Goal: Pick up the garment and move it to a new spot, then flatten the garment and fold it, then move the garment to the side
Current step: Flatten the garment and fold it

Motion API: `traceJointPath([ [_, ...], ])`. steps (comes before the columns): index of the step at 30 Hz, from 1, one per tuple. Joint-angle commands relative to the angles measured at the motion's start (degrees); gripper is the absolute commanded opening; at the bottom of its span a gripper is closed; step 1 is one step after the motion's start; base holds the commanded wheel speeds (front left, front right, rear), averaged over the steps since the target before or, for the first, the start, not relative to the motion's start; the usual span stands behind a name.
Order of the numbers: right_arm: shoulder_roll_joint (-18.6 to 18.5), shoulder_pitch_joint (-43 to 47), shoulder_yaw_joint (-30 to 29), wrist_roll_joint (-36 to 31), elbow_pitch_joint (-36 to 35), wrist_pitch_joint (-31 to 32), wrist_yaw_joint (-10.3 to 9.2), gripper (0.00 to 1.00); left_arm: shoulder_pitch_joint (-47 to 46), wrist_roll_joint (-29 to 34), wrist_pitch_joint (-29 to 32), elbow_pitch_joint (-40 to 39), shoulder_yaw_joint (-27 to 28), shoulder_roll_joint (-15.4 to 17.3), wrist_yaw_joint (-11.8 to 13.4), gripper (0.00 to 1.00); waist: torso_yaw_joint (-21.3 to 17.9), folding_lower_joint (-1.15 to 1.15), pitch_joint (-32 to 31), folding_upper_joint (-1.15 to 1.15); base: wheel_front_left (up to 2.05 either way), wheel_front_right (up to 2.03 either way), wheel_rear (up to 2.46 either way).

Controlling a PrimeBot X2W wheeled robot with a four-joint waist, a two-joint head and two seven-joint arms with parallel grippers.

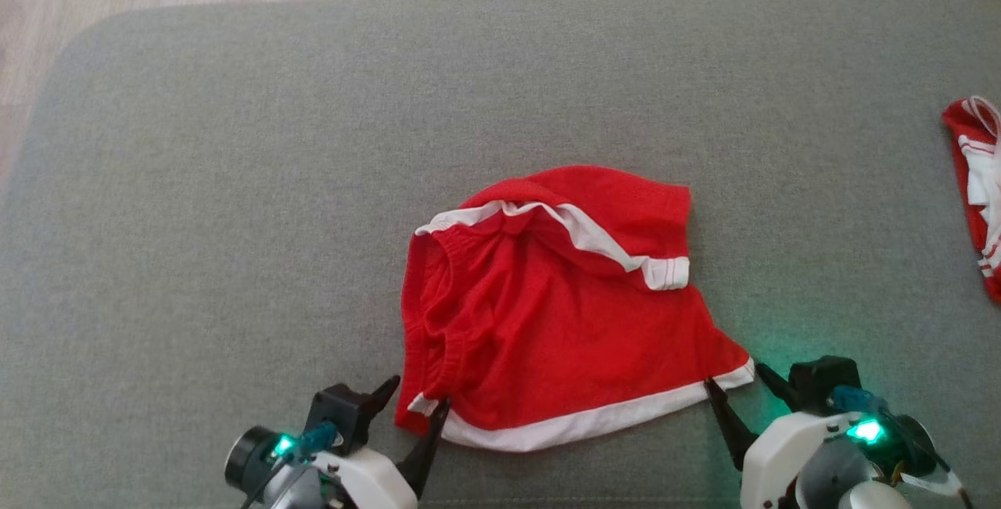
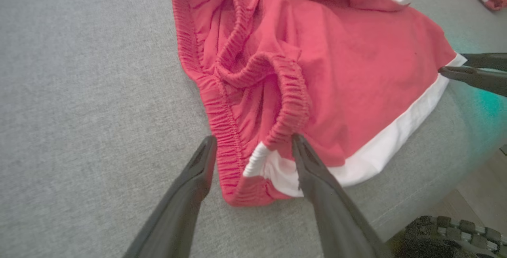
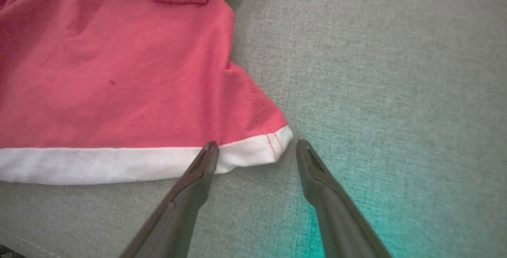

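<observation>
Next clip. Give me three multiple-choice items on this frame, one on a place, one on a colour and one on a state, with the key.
1. Where is the right pincer relative to the red garment?
A. At its near right corner
B. Over its middle
C. At its far edge

2. What colour is the garment's hem band?
A. Blue
B. White
C. Yellow

3. What state is the left pincer in?
A. Shut on the waistband
B. Holding the garment in the air
C. Open, with the garment lying on the grey cushion

Key:
1 A: in the right wrist view its fingers stand either side of that corner.
2 B: the band is white against the red cloth.
3 C: its fingers stand apart about the near left corner, and the cloth lies on the cushion.
</observation>
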Motion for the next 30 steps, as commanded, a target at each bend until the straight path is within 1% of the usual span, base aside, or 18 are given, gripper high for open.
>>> traceJointPath([
  [1,-1.2,-1.1,1.3,0.1,-0.5,-0.1,0.42,1.00,-1.7,-0.7,0.3,-2.2,2.2,0.6,0.4,1.00,0.0,0.00,0.0,0.00,0.00,0.00,0.00],
  [4,-1.0,-1.1,1.4,0.0,-0.5,-0.1,0.42,1.00,-1.7,-0.9,1.2,-1.7,1.8,1.2,0.0,1.00,-0.1,0.00,0.0,0.00,0.00,0.00,0.00],
  [7,-1.0,-1.5,1.7,0.1,-0.5,-0.1,0.42,1.00,-2.0,-1.5,1.9,-0.9,1.4,1.3,-0.4,0.89,-0.4,0.00,0.3,0.00,0.00,0.00,0.00],
  [9,-0.9,-1.7,1.8,0.3,-0.4,0.0,0.42,1.00,-2.3,-1.7,2.2,-0.4,1.2,1.4,-0.5,0.64,-0.6,0.00,0.4,0.00,0.00,0.00,0.00],
  [10,-0.9,-1.8,1.9,0.4,-0.3,0.2,0.42,1.00,-2.3,-1.8,2.4,-0.1,1.1,1.5,-0.7,0.49,-0.7,0.00,0.4,0.00,0.00,0.00,0.00],
  [11,-0.9,-1.8,2.2,0.7,-0.2,0.4,0.42,0.79,-2.4,-2.1,2.5,0.1,1.0,1.4,-0.8,0.39,-0.7,0.00,0.4,0.00,0.00,0.00,0.00],
  [12,-0.9,-1.8,2.8,2.1,0.0,0.7,0.42,0.00,-2.6,-2.3,2.8,0.7,0.4,1.6,-1.2,0.00,-0.7,0.00,0.3,0.00,0.00,0.00,0.00],
  [14,-0.5,-1.7,2.8,4.3,-0.2,0.8,0.42,0.00,-2.7,-2.6,2.7,1.2,0.1,1.7,-1.4,0.00,-0.8,0.00,0.1,0.00,0.00,0.00,0.00],
  [16,0.5,-1.7,1.2,7.8,-1.6,0.5,0.42,0.00,-2.7,-3.3,2.5,1.0,0.1,2.0,-1.7,0.00,-0.8,0.00,-0.3,0.00,0.00,0.00,0.00],
  [18,1.3,-1.6,-1.0,12.1,-4.8,0.2,0.42,0.00,-2.4,-4.7,2.5,-0.5,0.6,2.0,-1.8,0.00,-0.9,0.00,-0.8,0.00,0.00,0.00,0.00],
  [20,2.0,-1.3,-3.6,17.9,-10.2,0.5,0.42,0.00,-1.6,-8.1,2.7,-4.3,2.0,1.5,-2.1,0.00,-1.1,0.00,-1.3,0.00,0.00,0.00,0.00],
  [22,2.2,-0.8,-6.6,24.0,-17.6,2.1,0.42,0.00,-0.8,-12.7,3.5,-10.6,3.5,1.0,-2.5,0.00,-1.2,0.00,-1.7,0.00,0.00,0.00,0.00],
  [25,1.8,0.2,-11.8,31.1,-30.5,6.1,0.42,0.00,-0.4,-20.0,6.3,-23.2,4.8,1.5,-3.0,0.00,-1.3,0.00,-1.9,0.00,0.00,0.00,0.00],
  [28,2.3,0.1,-17.4,35.6,-42.9,11.1,0.42,0.00,-2.3,-26.0,10.1,-35.9,5.5,3.2,-3.3,0.00,-1.3,0.00,-1.5,0.00,0.00,0.00,0.00],
  [30,2.7,-1.4,-20.3,38.1,-49.5,14.7,0.42,0.00,-4.8,-29.2,12.5,-42.4,5.8,4.1,-3.4,0.00,-1.4,0.00,-0.8,0.00,0.00,0.00,0.00],
])
